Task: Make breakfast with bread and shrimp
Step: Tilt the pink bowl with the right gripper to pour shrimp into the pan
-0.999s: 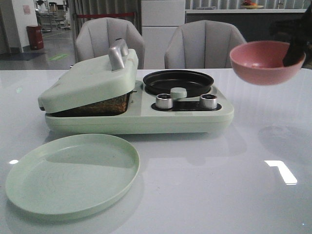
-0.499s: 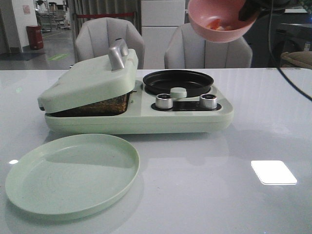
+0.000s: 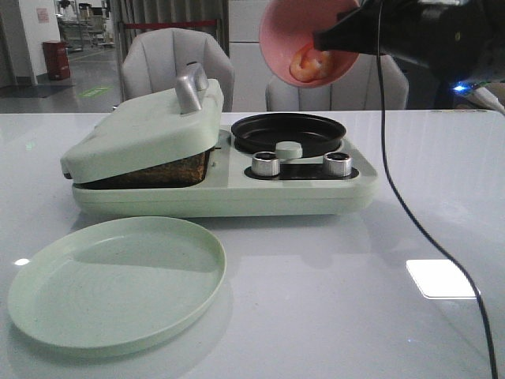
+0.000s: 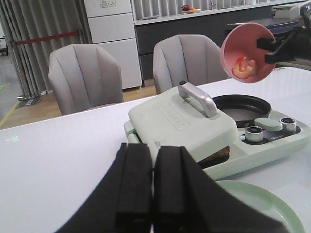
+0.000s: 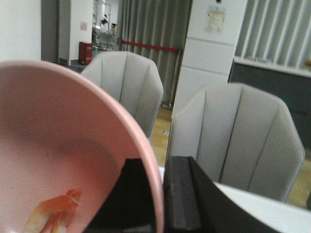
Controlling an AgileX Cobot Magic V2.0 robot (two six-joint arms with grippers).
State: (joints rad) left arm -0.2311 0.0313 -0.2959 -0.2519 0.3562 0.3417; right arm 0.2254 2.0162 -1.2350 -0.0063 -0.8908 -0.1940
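Gripping the tilted pink bowl point(image 3: 304, 39), the right end effector point(image 5: 163, 204) hangs above the black pan point(image 3: 288, 133).

My right gripper point(image 5: 163, 204) upper right of front frame, arm raised, wrist rolled, fingers pinched on pink bowl point(image 3: 304, 43) rim; my left gripper point(image 4: 152, 187) about as high, jaws pressed together, empty.
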